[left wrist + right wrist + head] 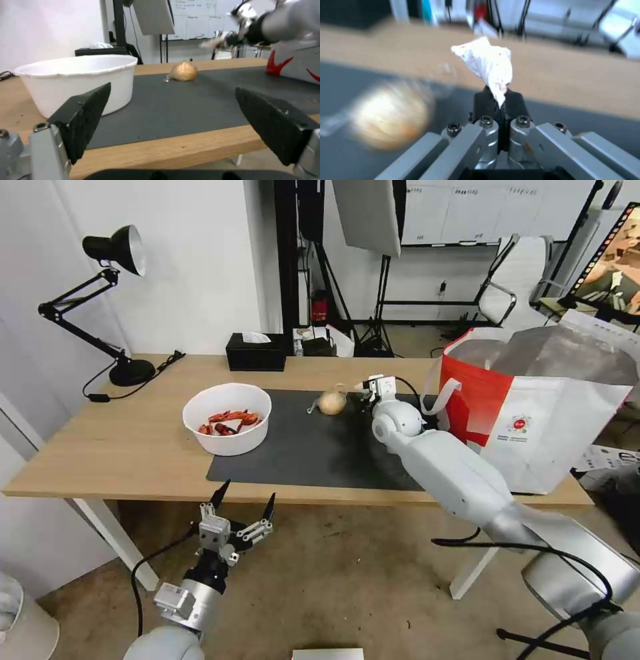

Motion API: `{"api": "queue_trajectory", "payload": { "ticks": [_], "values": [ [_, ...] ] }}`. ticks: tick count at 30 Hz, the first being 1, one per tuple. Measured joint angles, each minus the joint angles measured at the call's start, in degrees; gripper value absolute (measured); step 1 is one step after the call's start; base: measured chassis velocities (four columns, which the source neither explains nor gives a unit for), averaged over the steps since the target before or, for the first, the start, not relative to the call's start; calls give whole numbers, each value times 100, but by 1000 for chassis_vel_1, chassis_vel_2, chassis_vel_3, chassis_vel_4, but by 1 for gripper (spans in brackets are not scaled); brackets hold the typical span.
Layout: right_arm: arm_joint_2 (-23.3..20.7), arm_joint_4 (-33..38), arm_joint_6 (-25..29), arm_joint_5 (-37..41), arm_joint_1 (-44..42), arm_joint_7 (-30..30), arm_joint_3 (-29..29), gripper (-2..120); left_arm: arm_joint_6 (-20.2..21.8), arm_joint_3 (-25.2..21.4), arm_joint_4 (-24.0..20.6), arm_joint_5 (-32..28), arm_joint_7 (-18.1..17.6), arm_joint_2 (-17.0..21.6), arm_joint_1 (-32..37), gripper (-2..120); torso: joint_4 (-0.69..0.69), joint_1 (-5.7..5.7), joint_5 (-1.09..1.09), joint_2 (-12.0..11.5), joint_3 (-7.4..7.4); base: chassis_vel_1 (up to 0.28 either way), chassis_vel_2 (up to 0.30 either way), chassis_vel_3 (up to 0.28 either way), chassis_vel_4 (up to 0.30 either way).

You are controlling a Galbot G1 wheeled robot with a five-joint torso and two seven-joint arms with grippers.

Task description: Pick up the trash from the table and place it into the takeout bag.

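Crumpled tissue (486, 62) pinched in right end effector (499, 101), fingers closed on it, above dark mat (313, 447), just beside takeout bag (533, 407) at its 9 o'clock. Knotted bag (331, 402) on mat, at 9 o'clock of the end effector. Bowl w/ crayfish shells (227, 418) at mat's 9 o'clock edge. Left end effector (243, 499) wide open, empty, above counter (120, 447) front edge.
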Motion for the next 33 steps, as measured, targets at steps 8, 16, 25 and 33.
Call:
{"api": "queue_trajectory", "payload": {
  "ticks": [8, 16, 25, 33],
  "values": [
    [-847, 1906, 1016, -362, -1010, -26, 481, 0, -24, -14, 7, 2, -9, -41, 3, 100, -2, -1, 0, 1, -1, 0, 0, 0, 0],
    [-1626, 3216, 1774, -939, -1669, 10, 1576, 0, -36, 0, 4, 23, -17, -60, -9, 100, 0, -2, 1, 1, -1, 0, 0, 0, 0],
    [-3012, 4029, -157, 1037, -1927, 1913, 2947, 0, -39, 148, -36, 163, -20, -138, 14, 100, -2, -2, 1, 2, -1, 0, 0, 0, 0],
    [-3460, 3744, -685, 1894, -1876, 1644, 3142, 6, -27, 254, -183, 343, -1, -224, 104, 100, 0, -2, 1, 2, -1, 0, 0, 0, 0]
  ]
}}
